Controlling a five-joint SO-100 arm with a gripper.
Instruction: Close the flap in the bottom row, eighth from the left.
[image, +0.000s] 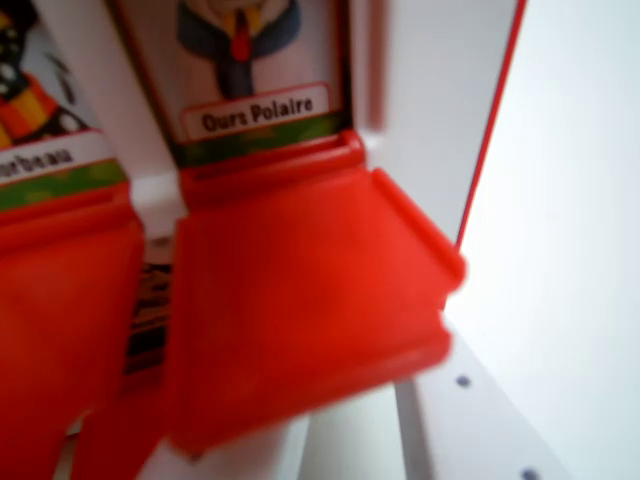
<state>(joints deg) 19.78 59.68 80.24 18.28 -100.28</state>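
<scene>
The view is very close and blurred. A card labelled "Ours Polaire" (255, 112), showing an animal in a dark jacket and red tie, stands upright in its white frame at the top centre. Below it a broad red flap panel (300, 310) slopes toward the camera and fills the middle of the wrist view. A white bar with small dark dots (470, 420) runs along the bottom right under the panel's edge; it looks like one finger of my gripper. The second finger shows only partly, so its state is unreadable.
On the wrist view's left stands a neighbouring card ending in "orbeau" (40, 160) with its own red panel (60, 330) below. A dark striped patch (150, 310) shows in the gap between the panels. A white board wall with a red edge (492, 130) rises on the right, and beyond it is a pale surface (570, 250).
</scene>
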